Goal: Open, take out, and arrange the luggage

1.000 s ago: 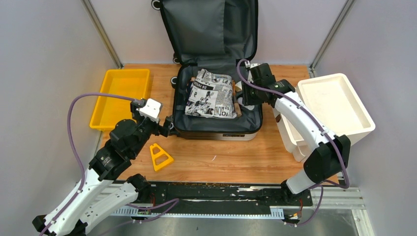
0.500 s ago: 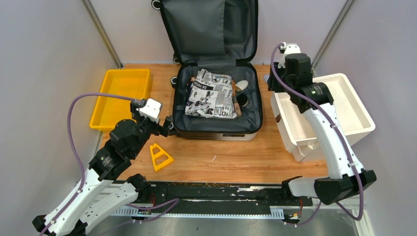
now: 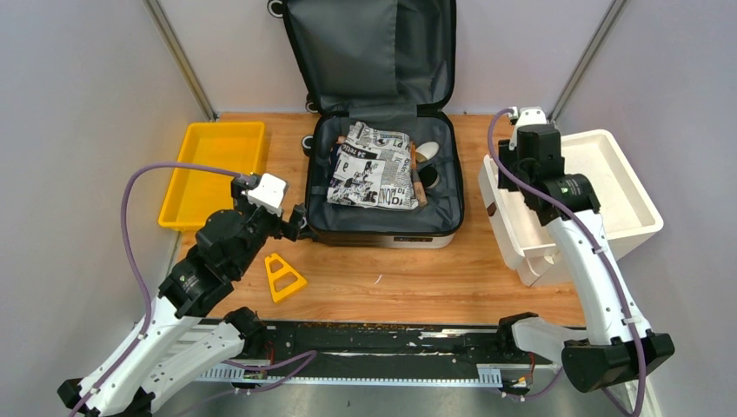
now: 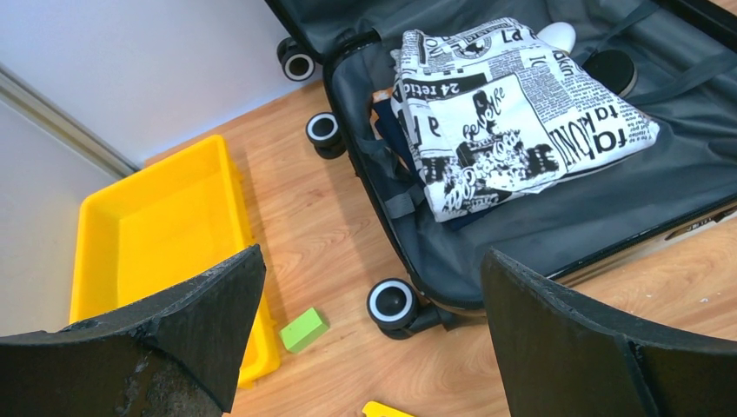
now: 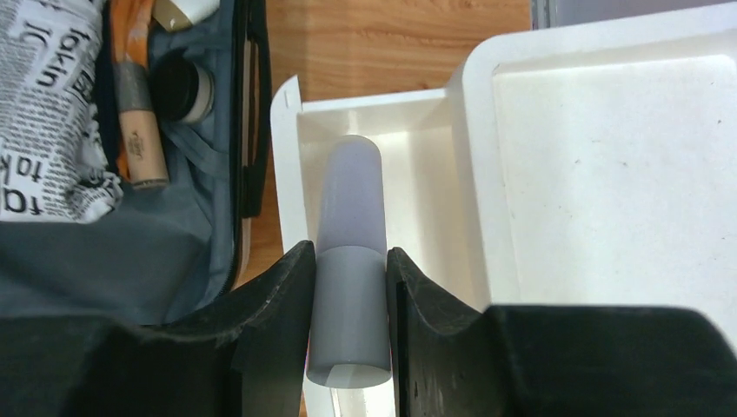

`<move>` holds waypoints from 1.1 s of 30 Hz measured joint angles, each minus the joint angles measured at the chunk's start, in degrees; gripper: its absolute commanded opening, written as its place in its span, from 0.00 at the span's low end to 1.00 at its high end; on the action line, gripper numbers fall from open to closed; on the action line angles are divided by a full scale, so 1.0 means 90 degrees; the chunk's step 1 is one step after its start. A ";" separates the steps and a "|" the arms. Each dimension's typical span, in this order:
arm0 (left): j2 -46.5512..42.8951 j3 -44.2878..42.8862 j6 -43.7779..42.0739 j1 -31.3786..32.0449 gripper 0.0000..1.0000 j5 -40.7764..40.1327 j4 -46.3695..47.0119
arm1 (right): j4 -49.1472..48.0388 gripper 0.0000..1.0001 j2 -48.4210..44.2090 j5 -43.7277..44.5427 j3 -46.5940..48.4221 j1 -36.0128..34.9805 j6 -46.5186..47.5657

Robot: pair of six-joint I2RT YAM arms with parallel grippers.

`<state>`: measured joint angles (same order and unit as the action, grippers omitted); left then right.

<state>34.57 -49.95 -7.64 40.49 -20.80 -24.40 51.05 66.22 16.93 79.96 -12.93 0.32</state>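
Note:
The luggage lies open at the back middle, its dark grey lid standing up. Inside lie a folded newspaper-print cloth, a tube and a round black jar. My right gripper is shut on a grey cylindrical bottle and holds it over the narrow left compartment of the white bin. My left gripper is open and empty, above the floor by the luggage's front-left wheel.
A yellow tray stands at the left. A green block lies beside it and a yellow triangle piece lies nearer the front. The white bin fills the right side.
My right arm has lifted away from the luggage's right side and swung right to the white bin, then lowered toward it. The left arm has not moved.

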 measured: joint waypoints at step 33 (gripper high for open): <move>-0.0007 0.0000 -0.0019 0.0000 1.00 -0.0155 -0.0005 | -0.1469 0.35 0.0833 -0.1681 -0.0168 -0.1277 -0.1926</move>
<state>34.50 -49.95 -7.81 40.49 -22.20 -24.45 37.82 73.71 1.80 78.46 -24.43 -17.02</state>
